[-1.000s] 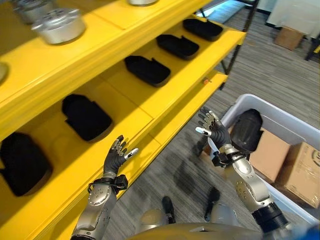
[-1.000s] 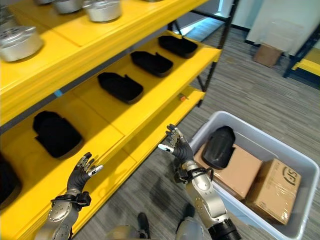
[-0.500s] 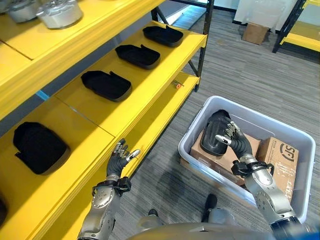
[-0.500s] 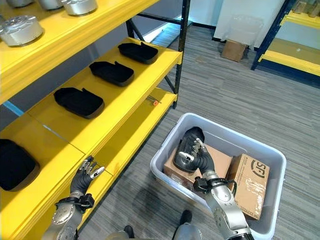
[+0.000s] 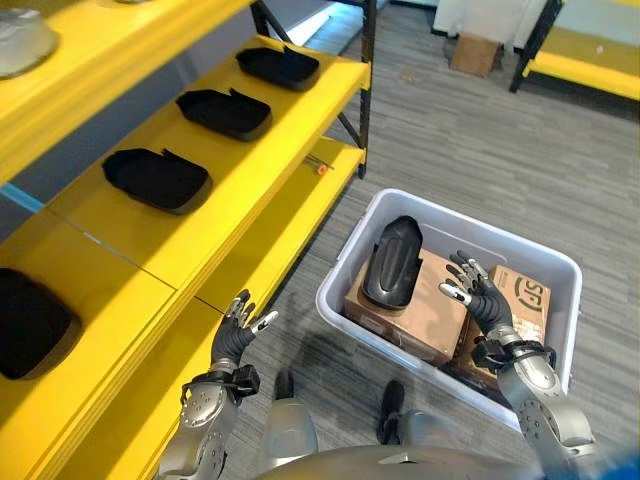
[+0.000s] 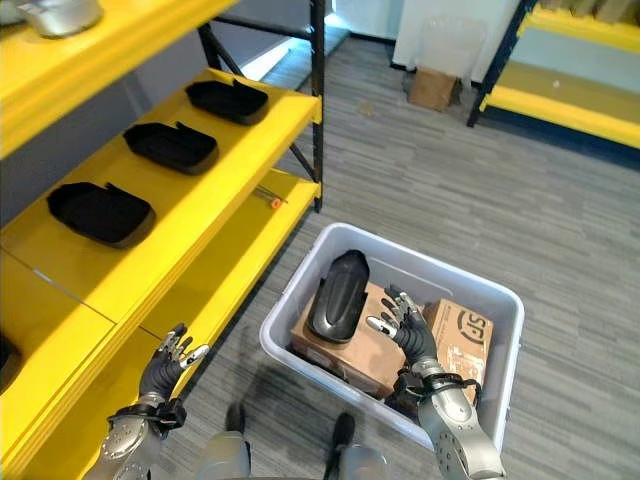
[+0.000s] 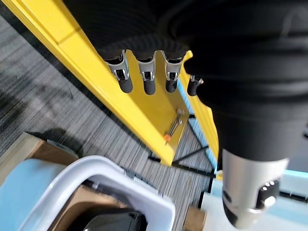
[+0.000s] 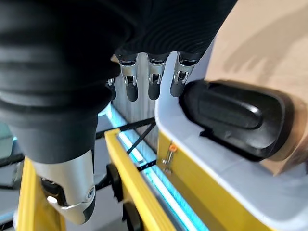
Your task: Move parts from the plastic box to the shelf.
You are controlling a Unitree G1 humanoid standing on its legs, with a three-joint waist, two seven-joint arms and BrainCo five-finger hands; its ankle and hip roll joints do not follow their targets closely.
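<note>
— In the plastic box (image 5: pixel 345 262), what lies on top?

— A black part (image 5: pixel 392 260), smooth and rounded, long and slightly domed like a moulded shell. It rests on a flat brown cardboard carton (image 5: pixel 415 310), with a second printed carton (image 5: pixel 522 300) beside it. The box itself is pale grey with a thick rolled rim, standing on grey striped carpet (image 5: pixel 470 150).

— And the right hand?

— The right hand (image 5: pixel 474 295) hovers over the cartons just beside the part, apart from it, fingers spread and nearly straight, holding nothing. In its wrist view the fingers (image 8: pixel 151 79) hang straight near the part's (image 8: pixel 236 118) glossy edge.

— Where is the shelf?

— The yellow shelf (image 5: pixel 290 150) runs along the robot's left, its boards flat and painted. Three shallow black trays (image 5: pixel 158 178) sit in a row on the middle board, with another dark one at the near end.

— The left hand?

— The left hand (image 5: pixel 236 331) is raised by the lowest board's edge, fingers loosely extended, empty, well apart from the box.
</note>
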